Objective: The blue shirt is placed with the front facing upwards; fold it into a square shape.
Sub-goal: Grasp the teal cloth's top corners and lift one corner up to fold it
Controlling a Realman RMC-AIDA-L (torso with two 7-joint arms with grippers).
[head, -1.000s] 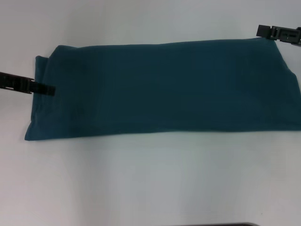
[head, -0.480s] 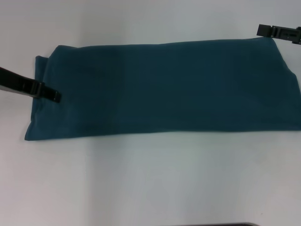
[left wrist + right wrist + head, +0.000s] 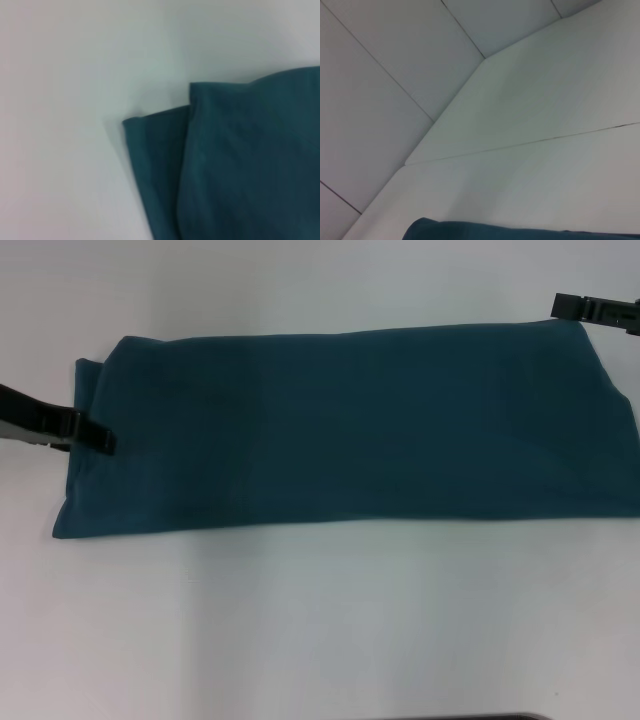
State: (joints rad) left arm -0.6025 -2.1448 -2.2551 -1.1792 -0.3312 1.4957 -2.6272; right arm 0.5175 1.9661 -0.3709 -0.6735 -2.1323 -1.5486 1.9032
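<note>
The blue shirt (image 3: 350, 425) lies on the white table as a long teal-blue band folded lengthwise, plain side up; no lettering or label shows. Its left end has two stepped layers, seen close in the left wrist view (image 3: 230, 165). My left gripper (image 3: 100, 437) is over the shirt's left edge, about midway along that edge. My right gripper (image 3: 565, 306) is at the shirt's far right corner. A strip of shirt edge shows in the right wrist view (image 3: 520, 231).
The white table (image 3: 320, 620) spreads in front of the shirt and behind it. The table's far corner and a seam show in the right wrist view (image 3: 485, 60). A dark strip shows at the near edge (image 3: 480, 717).
My left gripper dipped inward over the shirt's left edge, then drew back a little toward the left. The right gripper hardly moved. The shirt has not moved.
</note>
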